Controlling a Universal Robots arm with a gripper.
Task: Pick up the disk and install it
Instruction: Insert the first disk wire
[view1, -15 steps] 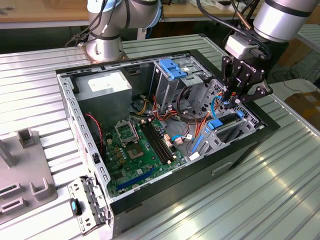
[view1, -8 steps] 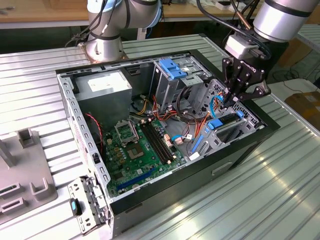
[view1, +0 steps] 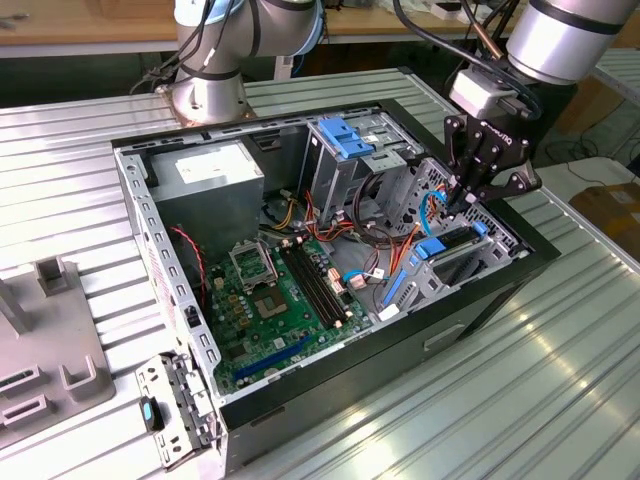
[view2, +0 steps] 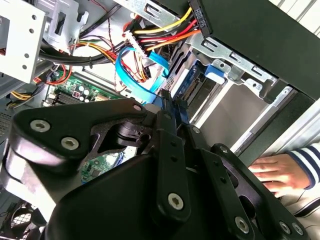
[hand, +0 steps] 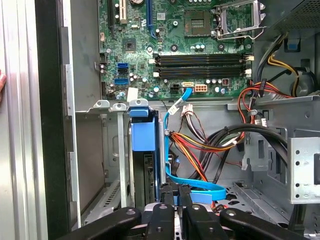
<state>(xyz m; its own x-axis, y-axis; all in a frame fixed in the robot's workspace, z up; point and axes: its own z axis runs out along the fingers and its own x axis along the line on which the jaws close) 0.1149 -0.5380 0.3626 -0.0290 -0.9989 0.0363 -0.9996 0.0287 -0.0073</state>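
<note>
Jaws nearly closed, just above disk (view1: 457, 253) in computer case (view1: 300, 392)

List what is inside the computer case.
Motherboard, power supply, coloured cables, and the disk in its bay near the gripper. The bay hides the disk's lower part.

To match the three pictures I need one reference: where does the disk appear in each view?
Exterior view: the disk sits in the corner of the case, toward the exterior view's right.
First wrist view: the disk stands beside the light-blue cable.
Second wrist view: the disk lies next to the same cable.
Shared landmark: the green motherboard.
</note>
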